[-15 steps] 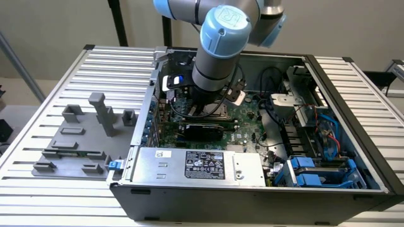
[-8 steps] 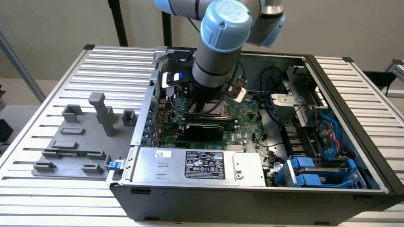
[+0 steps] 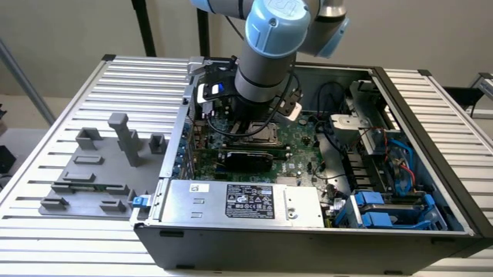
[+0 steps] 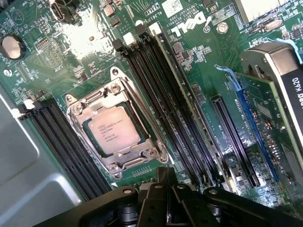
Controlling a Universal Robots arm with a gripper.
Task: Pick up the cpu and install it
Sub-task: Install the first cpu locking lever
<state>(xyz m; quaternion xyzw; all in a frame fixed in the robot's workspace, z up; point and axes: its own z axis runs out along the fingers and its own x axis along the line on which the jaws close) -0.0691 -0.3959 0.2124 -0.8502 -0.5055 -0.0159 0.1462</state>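
The cpu point(image 4: 111, 132), a small square chip with a silvery-grey top and printed text, lies flat inside the metal socket frame point(image 4: 142, 156) on the green motherboard point(image 4: 203, 52). My gripper point(image 4: 165, 187) hovers above the board, just beside the socket and apart from the chip; nothing is seen in it. In the exterior view the arm reaches down into the open computer case point(image 3: 431, 150), with the gripper point(image 3: 256, 120) just left of the socket point(image 3: 264, 136).
Black memory slots point(image 4: 161, 94) flank the socket on both sides. A graphics card point(image 4: 284, 80) stands nearby. The power supply point(image 3: 239, 202) and blue drive cage point(image 3: 385, 213) fill the case front. Grey fixture blocks point(image 3: 100, 167) sit on the slatted table at the exterior view's left.
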